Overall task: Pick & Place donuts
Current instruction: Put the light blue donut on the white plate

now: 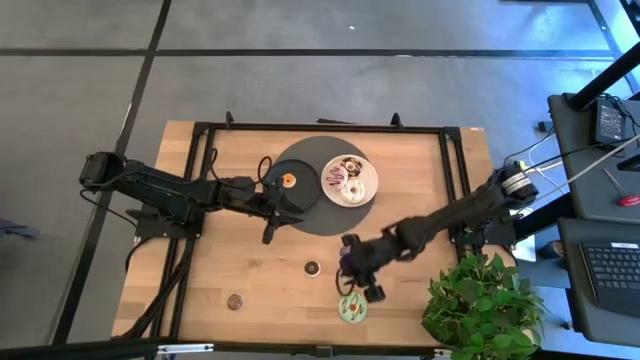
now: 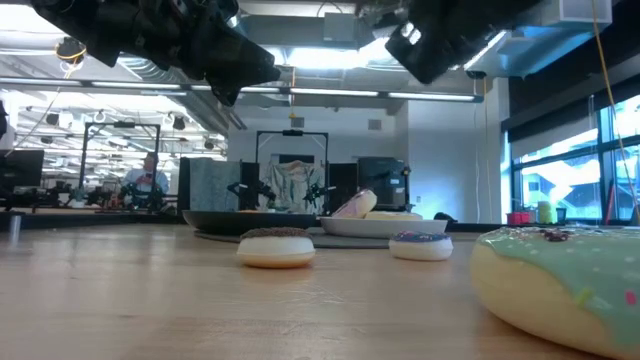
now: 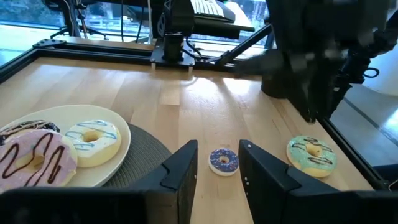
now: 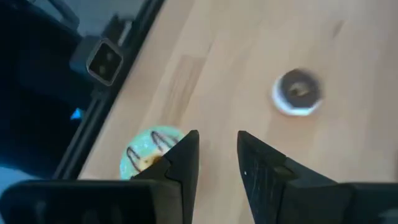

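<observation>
I am wearing matte black on both of my jointed arms, with dark cables trailing along them. My right arm is showing a pale silver collar, and each gripper is ending in two flat, angular black fingers.

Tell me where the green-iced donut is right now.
In the high view, the green-iced donut lies on the bare table near its front edge, right of centre, just below the right gripper and left of the potted plant.

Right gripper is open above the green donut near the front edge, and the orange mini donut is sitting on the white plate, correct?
Not quite. The orange mini donut sits on the black plate, not the white plate, as the high view shows. The rest holds: the right gripper is open above the green donut.
</observation>
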Controlling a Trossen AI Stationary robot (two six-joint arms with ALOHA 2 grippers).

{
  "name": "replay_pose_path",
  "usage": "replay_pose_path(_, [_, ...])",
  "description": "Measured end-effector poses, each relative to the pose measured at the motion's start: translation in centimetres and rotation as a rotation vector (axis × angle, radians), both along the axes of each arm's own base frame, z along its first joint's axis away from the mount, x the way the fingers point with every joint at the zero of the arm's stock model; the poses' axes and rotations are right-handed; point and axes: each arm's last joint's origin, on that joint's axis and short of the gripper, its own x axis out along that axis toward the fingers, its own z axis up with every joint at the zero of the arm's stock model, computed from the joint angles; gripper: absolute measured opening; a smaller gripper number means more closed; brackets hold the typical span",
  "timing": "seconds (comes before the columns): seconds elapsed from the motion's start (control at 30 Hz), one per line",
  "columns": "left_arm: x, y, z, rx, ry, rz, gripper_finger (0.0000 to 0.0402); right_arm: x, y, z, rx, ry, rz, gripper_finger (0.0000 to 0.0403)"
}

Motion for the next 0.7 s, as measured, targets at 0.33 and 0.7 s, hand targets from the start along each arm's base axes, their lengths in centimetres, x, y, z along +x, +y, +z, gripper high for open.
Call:
replay_pose_path(0.33, [0.0,0.0,0.0,0.0,0.0,0.001,0.0111,0.6,3.1,-5.6,-0.018,0.141,0.002,0.0142])
replay_pose_path(0.7, [0.0,0.0,0.0,0.001,0.0,0.001,0.0113,0.9,3.4,-8.5,-0.024,0.229,0.004,0.0178])
